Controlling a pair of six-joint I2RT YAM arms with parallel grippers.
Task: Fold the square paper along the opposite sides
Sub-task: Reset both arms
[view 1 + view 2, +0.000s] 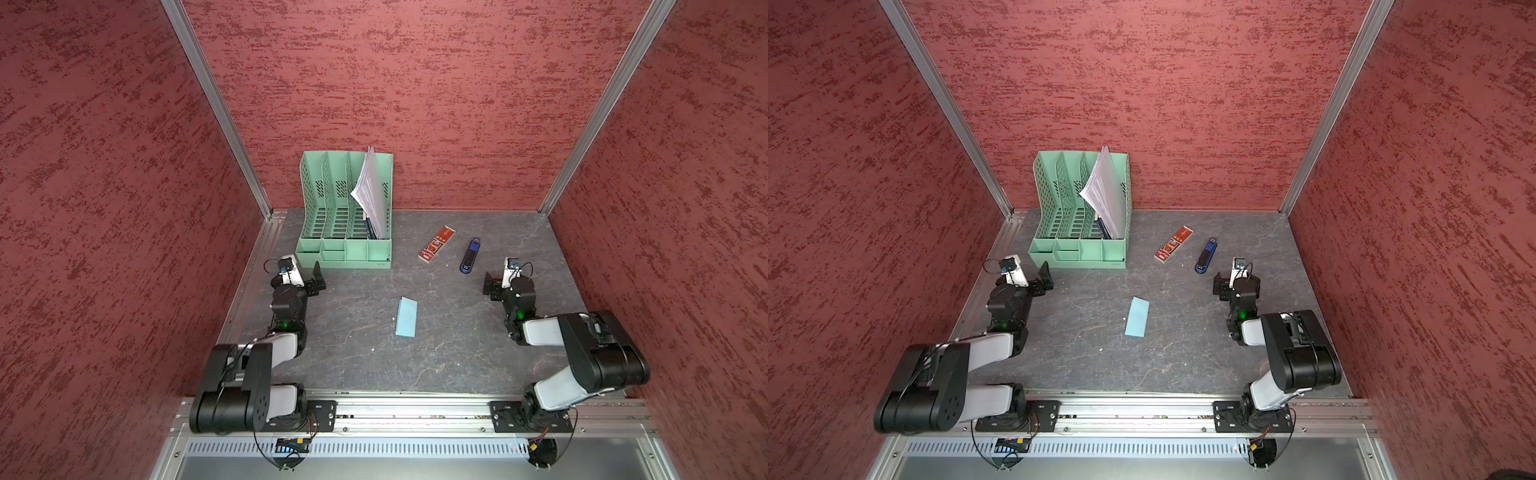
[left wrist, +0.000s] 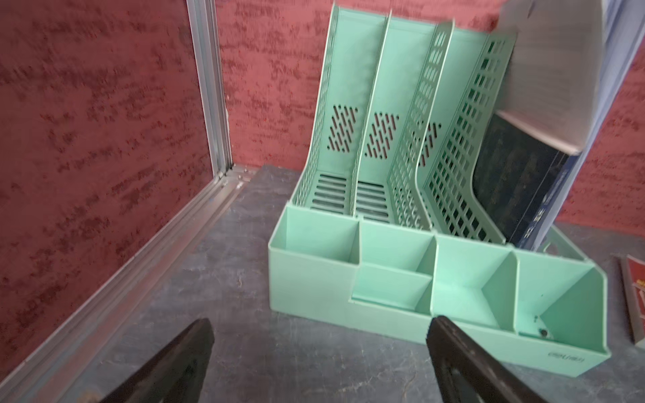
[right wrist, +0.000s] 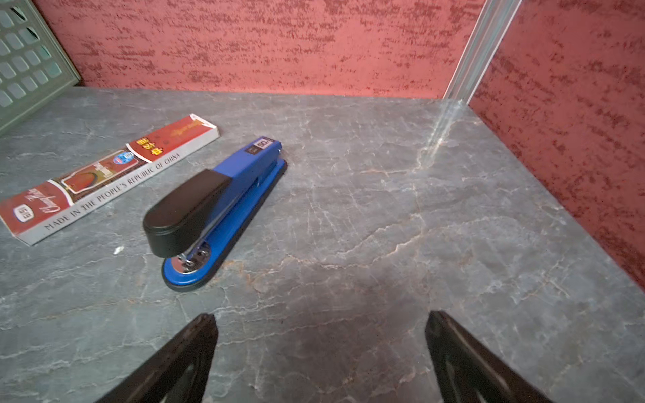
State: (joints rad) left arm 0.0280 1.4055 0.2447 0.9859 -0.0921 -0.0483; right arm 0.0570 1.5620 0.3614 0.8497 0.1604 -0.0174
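The square paper (image 1: 406,317) lies flat on the bare bench (image 1: 353,365), out in front of the green file rack (image 1: 345,249) and well apart from it, on the side of the rack's end that holds the white sheets (image 1: 371,195). It shows as a narrow strip rather than a square, so I judge the fold along opposite sides is already made and I am at the closing step, both arms still moving, clear of the paper.

My left pincer (image 1: 312,279) hangs just in front of the rack's empty end, spread wide and holding nothing. My right pincer (image 1: 492,286) is out past the rack's sheet end, near the blue stapler (image 1: 469,256), also spread wide and empty. Neither touches the paper.

The strip's long axis runs toward and away from the rack. Its far short edge points roughly at the rack's sheet-end corner, and its near short edge points back at my bases. I cannot tell from above which long side is the crease.

If the crease needs pressing, I would have to bring one pincer over the strip and run it along that axis, steadying a short end with the other.
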